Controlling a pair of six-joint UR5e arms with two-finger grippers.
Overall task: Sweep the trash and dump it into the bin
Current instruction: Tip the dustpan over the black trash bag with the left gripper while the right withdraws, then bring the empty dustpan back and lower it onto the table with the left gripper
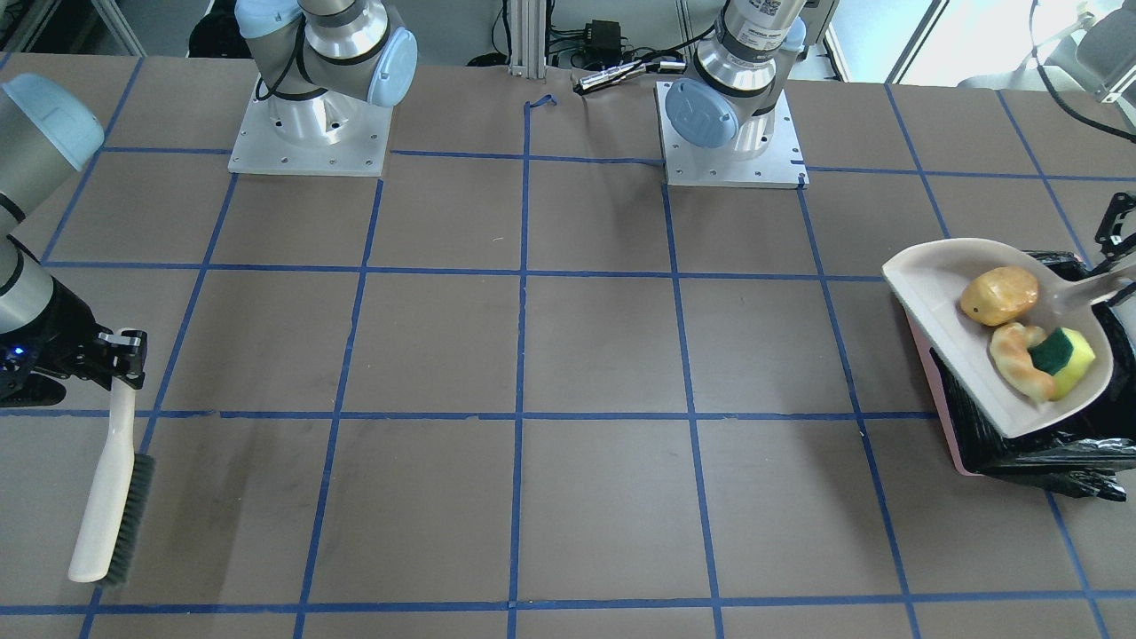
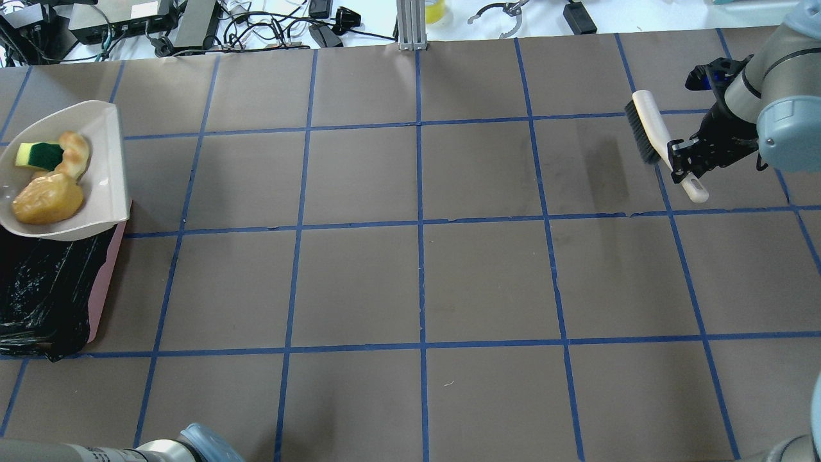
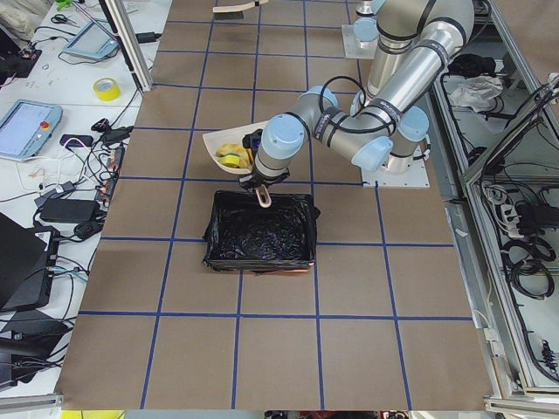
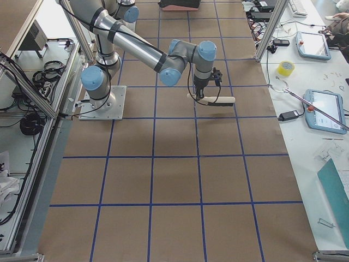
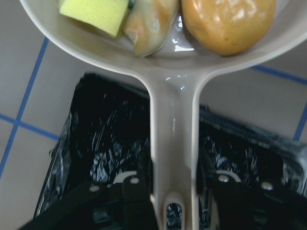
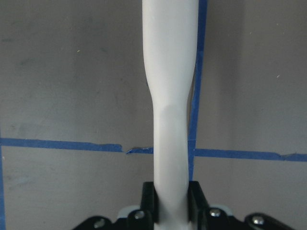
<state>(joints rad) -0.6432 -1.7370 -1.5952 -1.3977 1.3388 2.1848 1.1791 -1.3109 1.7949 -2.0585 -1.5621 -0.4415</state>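
Grips the handle of the pale dustpan (image 1: 932, 293) in the left gripper (image 5: 172, 194), jaws drawn tight against both sides of it. Clamps the cream brush (image 1: 111, 497) by its handle in the right gripper (image 6: 170, 194), equally tight, dark bristles along one edge, at the table's opposite end and well apart from everything else. Carries all the trash in the pan: one golden-brown potato-like lump (image 1: 999, 295), one twisted tan pastry ring (image 1: 1021, 359) touching it, and one yellow sponge wedge (image 1: 1069, 359) with a green face, pressed against the ring. Counts three pieces, one pan, one brush, one bin (image 2: 38, 289). Keeps the pan's handle above the black-lined, pink-sided bin, bowl reaching past its rim. Works on a brown table (image 1: 586, 355) gridded with blue tape (image 1: 524, 355). Shows cables (image 2: 256, 29) and electronics beyond the far edge, plus a tablet (image 3: 26, 127) and a yellow tape roll (image 3: 106, 88) on a side bench.
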